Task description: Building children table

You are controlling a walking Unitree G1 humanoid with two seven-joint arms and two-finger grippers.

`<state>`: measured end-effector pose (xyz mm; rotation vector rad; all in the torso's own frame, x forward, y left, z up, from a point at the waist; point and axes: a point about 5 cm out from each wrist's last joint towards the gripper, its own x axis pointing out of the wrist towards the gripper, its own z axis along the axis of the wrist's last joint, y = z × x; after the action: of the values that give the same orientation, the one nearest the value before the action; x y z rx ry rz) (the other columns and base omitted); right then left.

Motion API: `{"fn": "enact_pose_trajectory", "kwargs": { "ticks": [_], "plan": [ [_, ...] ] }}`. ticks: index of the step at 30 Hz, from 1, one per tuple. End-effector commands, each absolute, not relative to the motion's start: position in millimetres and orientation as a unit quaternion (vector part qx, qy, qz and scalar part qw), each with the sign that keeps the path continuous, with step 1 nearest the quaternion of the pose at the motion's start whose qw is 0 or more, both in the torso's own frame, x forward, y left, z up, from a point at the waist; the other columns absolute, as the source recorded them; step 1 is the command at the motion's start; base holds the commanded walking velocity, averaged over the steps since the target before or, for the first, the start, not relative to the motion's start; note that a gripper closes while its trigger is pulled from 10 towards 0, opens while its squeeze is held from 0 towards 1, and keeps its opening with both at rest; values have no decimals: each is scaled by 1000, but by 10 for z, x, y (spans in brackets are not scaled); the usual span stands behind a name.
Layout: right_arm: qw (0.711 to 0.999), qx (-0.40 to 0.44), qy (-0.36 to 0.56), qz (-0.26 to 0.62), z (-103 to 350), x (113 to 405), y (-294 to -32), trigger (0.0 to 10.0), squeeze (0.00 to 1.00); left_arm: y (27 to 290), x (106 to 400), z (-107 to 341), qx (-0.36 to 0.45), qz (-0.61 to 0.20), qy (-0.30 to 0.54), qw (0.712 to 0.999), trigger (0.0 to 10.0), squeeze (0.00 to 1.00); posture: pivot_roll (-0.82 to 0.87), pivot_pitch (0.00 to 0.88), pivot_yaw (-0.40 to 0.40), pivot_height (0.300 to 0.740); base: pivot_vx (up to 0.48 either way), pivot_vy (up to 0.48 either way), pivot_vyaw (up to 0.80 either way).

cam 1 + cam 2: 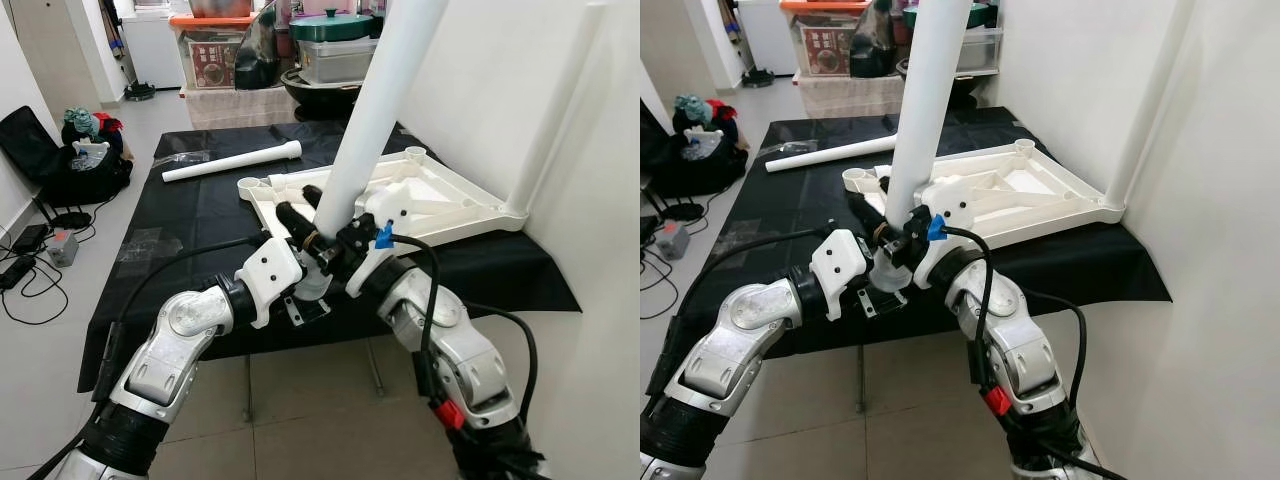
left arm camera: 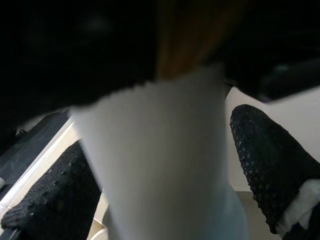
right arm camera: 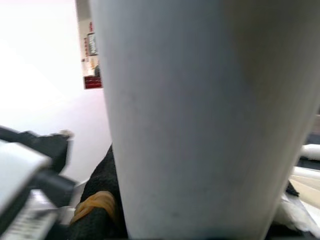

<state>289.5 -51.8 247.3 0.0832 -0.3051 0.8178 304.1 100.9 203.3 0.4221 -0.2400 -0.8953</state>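
Nearest the camera, both grippers meet at the near edge of the black-covered work table (image 1: pixel 200 215). The left gripper (image 1: pixel 300 222) is open around the lower end of one white table leg (image 1: pixel 375 110), and the right gripper is clenched on the leg, which it holds tilted, its upper end leaning away to the right and out of frame. In the left wrist view, the left gripper's studded black fingers (image 2: pixel 55 195) sit on either side of this leg, not closed on it. The leg's lower end hangs just above the near corner of the white tabletop (image 1: pixel 440 200), which lies upside down on the cloth toward the right side of the work table.

Judgement on progress: the near-corner socket is hidden behind the grippers, so I cannot tell whether the leg has entered it. Seating this leg appears to be the step in hand.

At the right corner of the tabletop, against the wall, a fitted leg (image 1: pixel 560 100) stands upright in its socket. That one counts as done.

Farther back, the far corner socket (image 1: pixel 415 153) and the left corner socket (image 1: pixel 248 185) are open and empty. A spare leg (image 1: pixel 230 162) lies flat on the cloth near the far left of the work table, untouched.

By this count, one leg is fitted, one is in hand, and at least two sockets remain to fill.
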Motion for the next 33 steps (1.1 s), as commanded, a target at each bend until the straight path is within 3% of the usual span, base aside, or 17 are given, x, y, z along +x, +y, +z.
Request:
{"fn": "enact_pose_trajectory", "kwargs": {
  "ticks": [1, 33],
  "plan": [
    [898, 47, -155, 408, 2516, 2842, -504, 10000, 0, 1015, 3057, 1995, 209, -430, -107, 872, 10000, 0, 25, 0, -24, 740, 0, 0, 0],
    [887, 73, -176, 421, 2683, 2794, -531, 10000, 0, 984, 3097, 1843, 203, -439, -81, 872, 10000, 0, 14, 0, -18, 740, 0, 0, 0]
  ]
}}
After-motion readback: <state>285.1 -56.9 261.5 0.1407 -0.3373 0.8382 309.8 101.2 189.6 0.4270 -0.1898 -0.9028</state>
